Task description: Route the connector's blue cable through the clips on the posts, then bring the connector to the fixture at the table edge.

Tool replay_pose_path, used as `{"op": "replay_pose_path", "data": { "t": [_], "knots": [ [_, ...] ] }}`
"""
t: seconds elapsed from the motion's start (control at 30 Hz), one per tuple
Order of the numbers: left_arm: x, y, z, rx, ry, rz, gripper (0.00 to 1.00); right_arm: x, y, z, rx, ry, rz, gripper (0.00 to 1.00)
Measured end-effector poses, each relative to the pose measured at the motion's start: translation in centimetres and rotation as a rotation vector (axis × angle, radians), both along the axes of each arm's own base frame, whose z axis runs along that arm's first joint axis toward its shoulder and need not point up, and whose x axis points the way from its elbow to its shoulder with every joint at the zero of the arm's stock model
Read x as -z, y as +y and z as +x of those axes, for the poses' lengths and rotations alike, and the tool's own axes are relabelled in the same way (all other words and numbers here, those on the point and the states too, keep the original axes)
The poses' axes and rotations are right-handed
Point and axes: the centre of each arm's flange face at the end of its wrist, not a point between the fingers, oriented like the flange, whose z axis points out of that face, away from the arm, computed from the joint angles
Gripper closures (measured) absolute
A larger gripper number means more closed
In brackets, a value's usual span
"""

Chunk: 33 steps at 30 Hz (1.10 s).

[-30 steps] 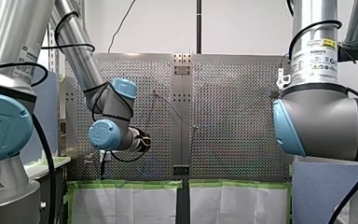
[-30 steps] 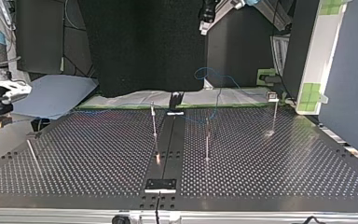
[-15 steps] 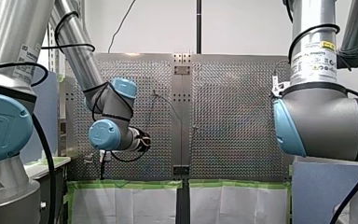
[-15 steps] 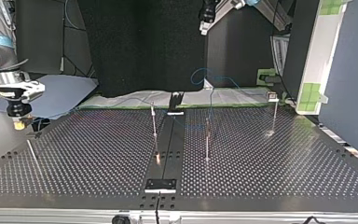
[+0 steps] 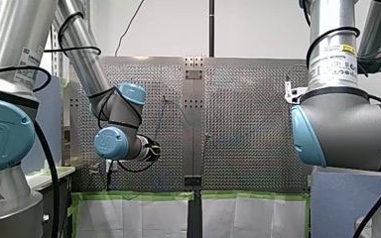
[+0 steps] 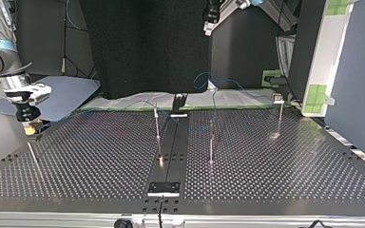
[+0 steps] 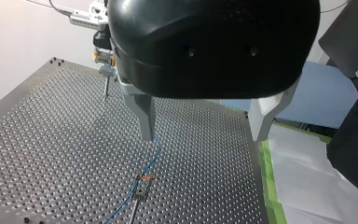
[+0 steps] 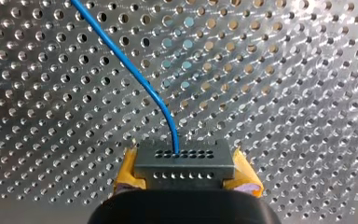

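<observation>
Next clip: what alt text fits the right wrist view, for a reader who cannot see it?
My right pincer grips a grey connector between yellow pads; a blue cable leaves the connector's holed face and curves away over the perforated table.

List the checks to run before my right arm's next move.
1. Grip: connector held between my right hand's yellow pads: ok.
2. Exit: blue cable leaves the connector unkinked: ok.
3. Release: my left hand open: ok.
4. Routing: cable seated in the clip below my left hand: cannot tell.
5. Clearance: post under my right hand: cannot tell.
</observation>
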Motion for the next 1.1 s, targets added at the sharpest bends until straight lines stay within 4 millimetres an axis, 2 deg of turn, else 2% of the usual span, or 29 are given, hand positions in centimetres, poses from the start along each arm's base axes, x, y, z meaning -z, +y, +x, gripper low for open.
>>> {"op": "replay_pose_path", "data": {
  "t": [0.33, 0.83, 1.1],
  "knots": [
    [0.0, 0.0, 0.0, 0.000, -0.001, 0.001, 0.00, 0.8, -0.9, -0.4, 0.043, 0.018, 0.008, 1.00],
    [0.0, 0.0, 0.0, -0.001, -0.001, 0.002, 0.00, 1.5, -1.9, 0.5, 0.030, 0.047, -0.012, 1.00],
    [0.0, 0.0, 0.1, -0.002, -0.001, 0.002, 0.00, 1.3, -2.3, 0.8, 0.025, 0.052, -0.023, 1.00]
  ]
}}
